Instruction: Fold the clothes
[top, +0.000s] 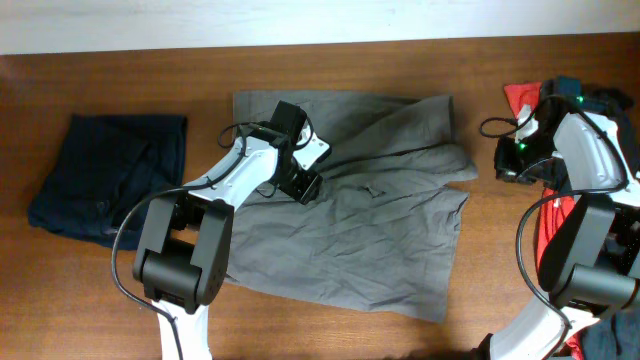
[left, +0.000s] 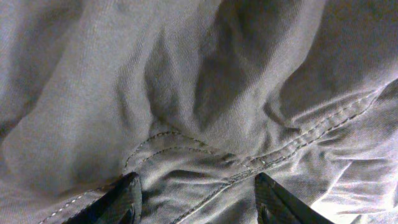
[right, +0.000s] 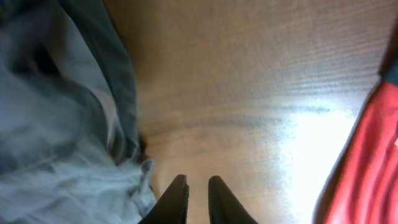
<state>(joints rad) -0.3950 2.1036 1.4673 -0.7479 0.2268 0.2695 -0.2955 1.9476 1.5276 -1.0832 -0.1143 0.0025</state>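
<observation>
The grey-khaki clothes (top: 380, 220) lie spread and wrinkled in the middle of the wooden table, with the upper right part folded over. My left gripper (top: 306, 186) is low over the upper left part. In the left wrist view its fingers (left: 196, 199) are partly open with stitched seam fabric (left: 205, 112) between and under them, not pinched. My right gripper (top: 503, 160) is off the garment's right edge. In the right wrist view its fingers (right: 198, 190) are nearly together and empty above bare wood, with the grey fabric (right: 56, 143) to their left.
A folded dark navy garment (top: 110, 180) lies at the left of the table. A pile of red and black garments (top: 548, 225) sits at the right edge, by the right arm; the red cloth also shows in the right wrist view (right: 367, 162). The far table edge meets a white wall (top: 320, 20).
</observation>
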